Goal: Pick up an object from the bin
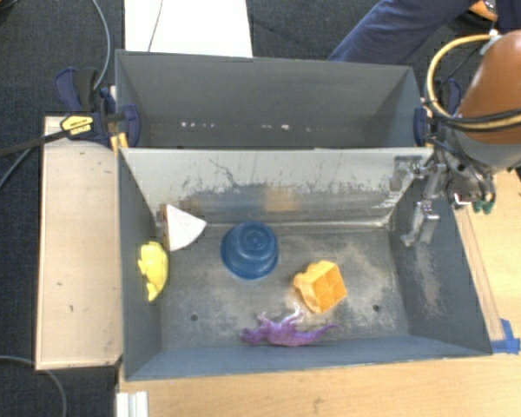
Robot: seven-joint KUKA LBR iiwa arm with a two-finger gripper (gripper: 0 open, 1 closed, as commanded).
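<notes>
The gripper (414, 226) is hanging by the bin's (434, 302) right wall, well apart from everything; whether it is apart or together, I cannot tell. The orange block (319, 287) is lying nearest it, then the blue cup (250, 250) and purple lizard (286, 330), with the white wedge (184, 228) and yellow toy (154, 269) farthest.

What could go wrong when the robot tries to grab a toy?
The gripper hangs close to the bin's right wall, so it might bump it going down. The orange block and the purple lizard toy lie close together, so grabbing one could knock the other away.
</notes>
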